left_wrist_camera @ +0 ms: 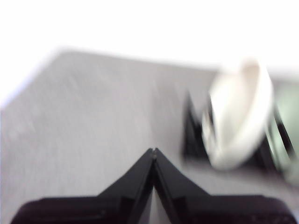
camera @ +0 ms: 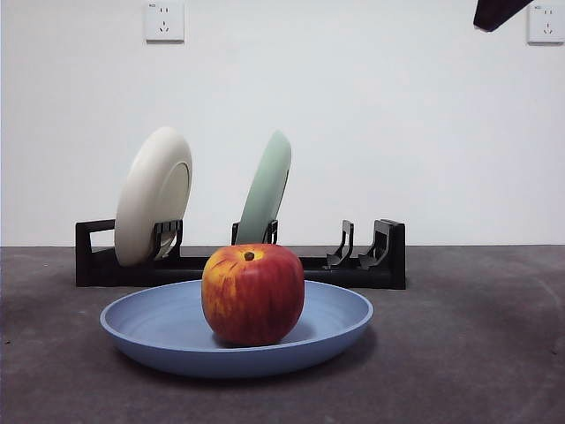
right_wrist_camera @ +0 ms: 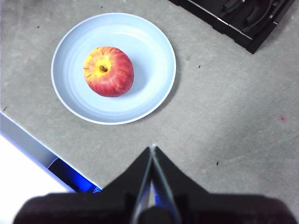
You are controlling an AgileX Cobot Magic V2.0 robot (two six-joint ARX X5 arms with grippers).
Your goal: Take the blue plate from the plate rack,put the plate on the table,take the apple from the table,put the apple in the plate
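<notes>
The blue plate (camera: pixel 159 331) (right_wrist_camera: pixel 149 51) lies flat on the table (camera: pixel 477 353) in front of the plate rack (camera: pixel 393 256). The red apple (camera: pixel 252 293) (right_wrist_camera: pixel 109 71) sits upright in the plate, a little off its middle. My right gripper (right_wrist_camera: pixel 153 148) hangs high above the table beside the plate, shut and holding nothing; its black tip (camera: pixel 494 12) shows at a top corner of the front view. My left gripper (left_wrist_camera: pixel 153 150) is shut and empty, away from the plate, with the rack's end (left_wrist_camera: pixel 191 130) ahead of it in a blurred picture.
A cream-white plate (camera: pixel 152 194) (left_wrist_camera: pixel 238 121) and a pale green plate (camera: pixel 267 187) stand upright in the rack. The rack's right-hand holders (camera: pixel 344 243) hold nothing. The table's front edge (right_wrist_camera: pixel 28 140) runs close to the blue plate.
</notes>
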